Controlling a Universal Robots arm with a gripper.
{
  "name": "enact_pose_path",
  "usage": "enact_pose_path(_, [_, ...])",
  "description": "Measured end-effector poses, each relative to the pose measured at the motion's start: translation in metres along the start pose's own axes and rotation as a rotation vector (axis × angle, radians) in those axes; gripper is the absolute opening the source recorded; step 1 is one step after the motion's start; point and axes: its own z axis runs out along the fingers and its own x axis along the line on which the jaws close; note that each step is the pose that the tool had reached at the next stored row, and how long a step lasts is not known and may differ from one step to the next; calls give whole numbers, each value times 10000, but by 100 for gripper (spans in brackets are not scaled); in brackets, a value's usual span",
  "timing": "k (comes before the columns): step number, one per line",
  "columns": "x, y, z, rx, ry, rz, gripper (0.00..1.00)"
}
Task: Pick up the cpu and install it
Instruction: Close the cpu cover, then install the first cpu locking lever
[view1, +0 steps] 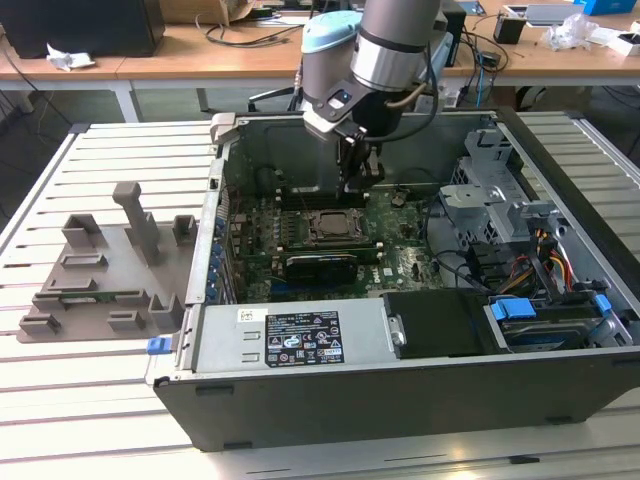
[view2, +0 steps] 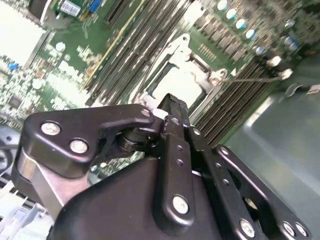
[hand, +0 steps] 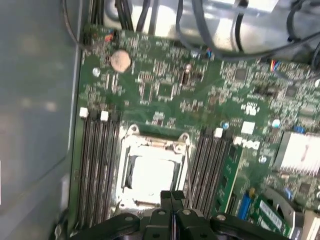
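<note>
- As the arm hung inside the open PC case (view1: 400, 410), its gripper (view1: 358, 182) sat low over the green board (view1: 400, 265), toward the case's far wall in the exterior view.
- Jaws: pressed together in the first wrist view, w/ just a thin seam between the fingers (hand: 166, 200); nothing seen pinched.
- Cpu (hand: 150, 172): pale silvery square, lying flat inside the socket frame (hand: 122, 165), approx. centred.
- Fingertips were above the board, a clear gap short of the frame; no contact w/ the cpu.
- Dark memory slots (hand: 97, 170) ran along both sides of the socket.
- Grey tray (view1: 100, 290) lay outside the case, on the exterior view's left, well apart from the gripper.
</note>
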Motion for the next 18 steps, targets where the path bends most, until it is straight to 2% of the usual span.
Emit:
enact_pose_path(4, [2,1,4,-511,-79,27,11])
enact_pose_path(10, [1,1,3,-669,-104,34,11])
enact_pose_path(16, [1,1,3,-787,-123,41,11])
enact_pose_path(18, [1,1,3,-876,-136,45,11])
